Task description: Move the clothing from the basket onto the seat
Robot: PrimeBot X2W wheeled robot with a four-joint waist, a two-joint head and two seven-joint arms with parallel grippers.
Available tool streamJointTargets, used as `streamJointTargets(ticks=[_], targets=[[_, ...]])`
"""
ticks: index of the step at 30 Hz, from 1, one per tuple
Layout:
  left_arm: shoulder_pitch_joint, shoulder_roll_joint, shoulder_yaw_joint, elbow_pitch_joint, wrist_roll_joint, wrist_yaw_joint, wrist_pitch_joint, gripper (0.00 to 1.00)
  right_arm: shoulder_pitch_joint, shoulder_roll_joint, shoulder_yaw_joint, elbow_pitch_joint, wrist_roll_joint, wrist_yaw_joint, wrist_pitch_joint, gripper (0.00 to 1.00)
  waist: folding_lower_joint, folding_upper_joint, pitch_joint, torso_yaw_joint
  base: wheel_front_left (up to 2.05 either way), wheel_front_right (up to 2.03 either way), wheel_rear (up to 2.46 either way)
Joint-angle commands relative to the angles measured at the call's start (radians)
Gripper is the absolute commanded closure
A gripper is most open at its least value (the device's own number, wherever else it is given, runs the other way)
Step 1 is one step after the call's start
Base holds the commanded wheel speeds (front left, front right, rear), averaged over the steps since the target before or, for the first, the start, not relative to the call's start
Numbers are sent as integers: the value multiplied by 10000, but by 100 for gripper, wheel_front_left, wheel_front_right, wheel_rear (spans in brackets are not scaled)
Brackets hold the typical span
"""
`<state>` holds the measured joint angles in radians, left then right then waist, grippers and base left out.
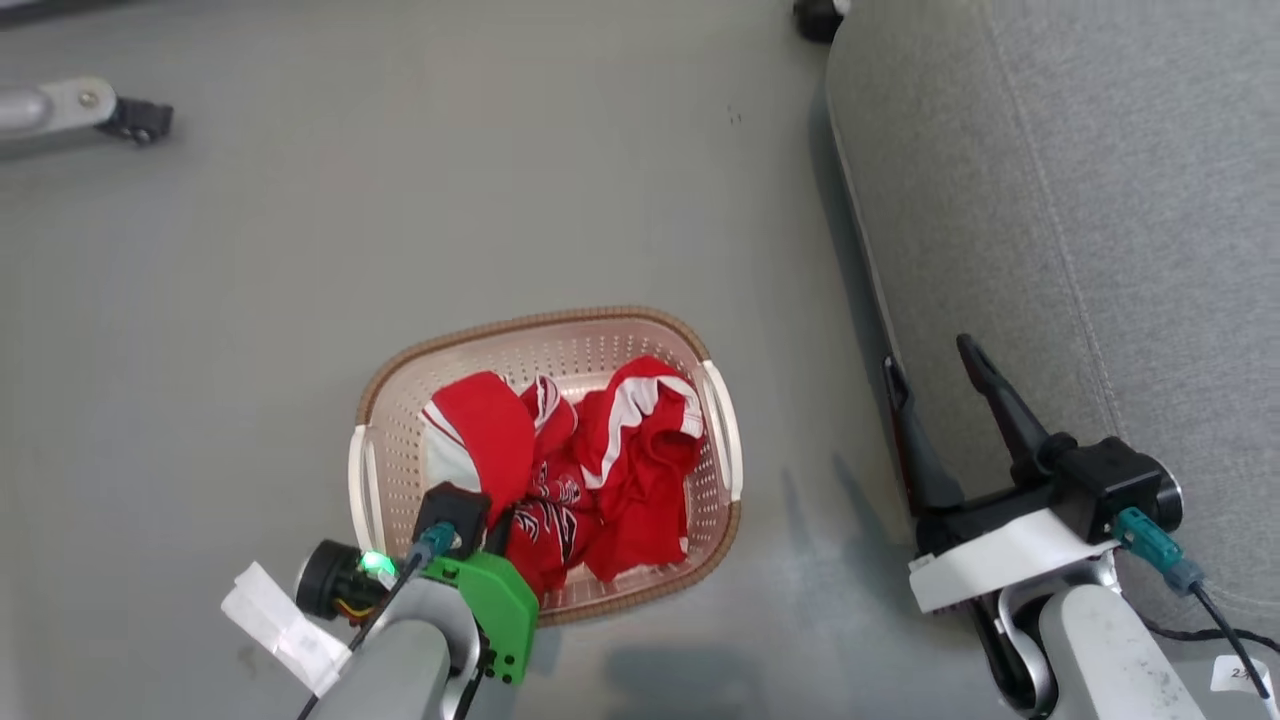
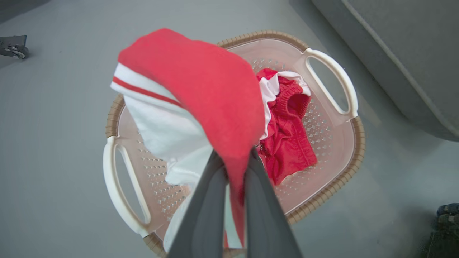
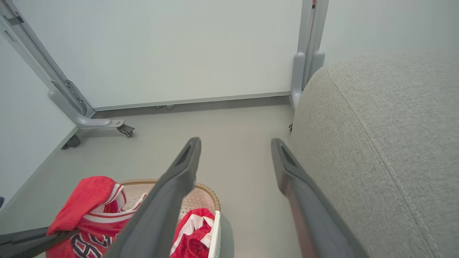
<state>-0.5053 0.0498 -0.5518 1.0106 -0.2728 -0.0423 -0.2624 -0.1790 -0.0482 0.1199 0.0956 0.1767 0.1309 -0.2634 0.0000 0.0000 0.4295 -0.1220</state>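
While left fingers [image 2: 204, 215] clamp a red garment [image 2: 200, 82] with white striped trim above the perforated basket [image 2: 355, 143], right fingers [image 3: 172, 193] apart

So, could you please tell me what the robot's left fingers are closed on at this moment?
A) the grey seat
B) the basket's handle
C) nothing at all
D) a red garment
D: in the left wrist view the left fingers pinch a fold of the red garment, with the basket beneath it.
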Motion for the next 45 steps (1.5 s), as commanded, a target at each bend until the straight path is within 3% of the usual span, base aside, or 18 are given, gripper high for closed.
streamJointTargets(ticks=[1,11,19,34,45], targets=[[402,16,-86,-122,-205,-114,-35,100,239,-41,81,94,71,-3,-21,0,0,0,-1778,61,0,0,0],[1422,16,-152,-1396,-703,110,-36,100,1078,-36,602,630,215,-3,-21,0,0,0,-3169,2,0,0,0],[2211,17,264,-3291,-456,263,-37,100,1631,-38,994,889,217,-3,-22,0,0,0,-4028,-92,0,0,0],[2081,19,284,-6135,398,513,-37,100,1909,-38,1181,958,256,-3,-21,0,0,0,-4502,-214,0,0,0],[1478,18,-498,-7268,285,675,87,100,1575,-36,1653,670,245,-3,-22,0,0,0,-4306,-202,0,0,0]])
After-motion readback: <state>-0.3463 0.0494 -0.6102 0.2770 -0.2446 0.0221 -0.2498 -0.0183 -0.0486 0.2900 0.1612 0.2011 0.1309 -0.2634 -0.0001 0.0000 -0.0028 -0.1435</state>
